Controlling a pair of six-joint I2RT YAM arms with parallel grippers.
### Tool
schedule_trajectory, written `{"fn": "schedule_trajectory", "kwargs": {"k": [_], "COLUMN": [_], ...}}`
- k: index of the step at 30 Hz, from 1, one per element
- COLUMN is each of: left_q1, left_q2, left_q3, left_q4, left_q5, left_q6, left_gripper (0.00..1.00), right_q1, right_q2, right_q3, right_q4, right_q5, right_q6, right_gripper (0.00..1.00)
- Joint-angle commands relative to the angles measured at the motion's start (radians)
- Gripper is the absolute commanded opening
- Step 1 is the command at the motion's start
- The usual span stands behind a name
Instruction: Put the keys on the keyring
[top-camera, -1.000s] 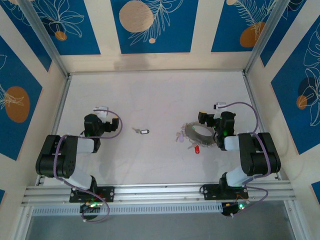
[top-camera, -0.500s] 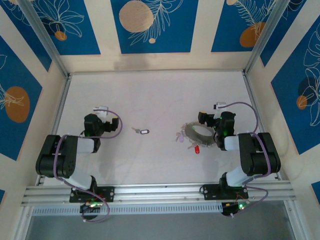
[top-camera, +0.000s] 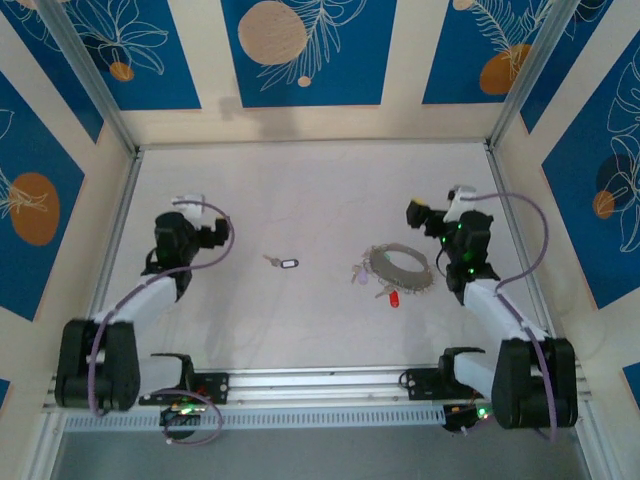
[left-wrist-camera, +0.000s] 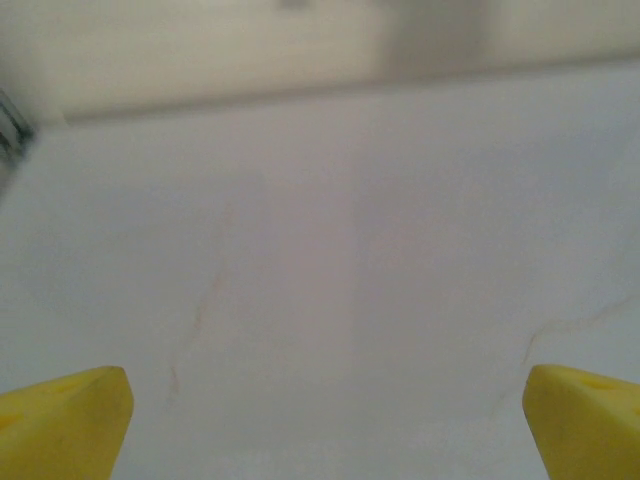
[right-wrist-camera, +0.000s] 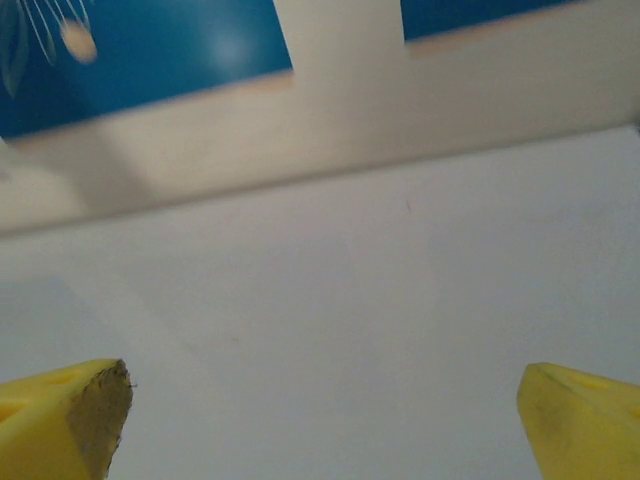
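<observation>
Tabletop (top-camera: 300, 190): keyring (top-camera: 400, 265) near right pincer (right-wrist-camera: 322, 375) (agape)

So the pale off-white flat tabletop (top-camera: 300, 190) only has a few bits lying on it. Near the middle, a tiny silvery key with a black oblong tag (top-camera: 284, 264) sits by itself. Well to its right is the big thin grey metal ring (top-camera: 400, 263), with a lilac-tagged key (top-camera: 357, 274) at its left edge and a red-tagged key (top-camera: 393, 297) just on its near side. Can't tell if they touch. Up close the surface has faint hairline marks (left-wrist-camera: 205, 300).
</observation>
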Motion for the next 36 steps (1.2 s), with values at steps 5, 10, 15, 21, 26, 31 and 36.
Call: {"fn": "schedule_trajectory", "kwargs": {"k": [5,10,15,21,26,31,36], "left_q1": [-0.007,-0.007,-0.008,-0.009,-0.009,-0.011,-0.019], "left_q2": [-0.163,-0.111,-0.112,-0.051,-0.036,-0.011,0.005], "left_q3": [0.328,0.41,0.298,0.326,0.334,0.33,0.332], "left_q4": [-0.639,-0.868,-0.732,-0.785,-0.795,-0.791,-0.799], "left_q5": [0.055,-0.112,0.117,0.114,0.121,0.145,0.15], "left_q6": [-0.221,-0.345,-0.299,-0.35,-0.349,-0.37,-0.379], "left_gripper": [1.0,1.0,1.0,1.0,1.0,1.0,1.0], "right_q1": [-0.156,-0.033,-0.054,-0.13,-0.058,-0.004,0.037], "right_q2": [-0.092,-0.006,0.076,0.184,0.236,0.312,0.324], "right_q3": [0.043,0.212,0.278,0.249,0.188,0.194,0.19], "right_q4": [-0.476,-0.923,-1.121,-1.101,-0.992,-0.976,-0.972], "right_q5": [-0.346,-0.209,-0.154,-0.186,-0.24,-0.235,-0.23], "right_q6": [0.429,0.277,0.256,0.238,0.249,0.262,0.281], "right_gripper": [0.99,0.93,0.78,0.55,0.64,0.63,0.63]}}
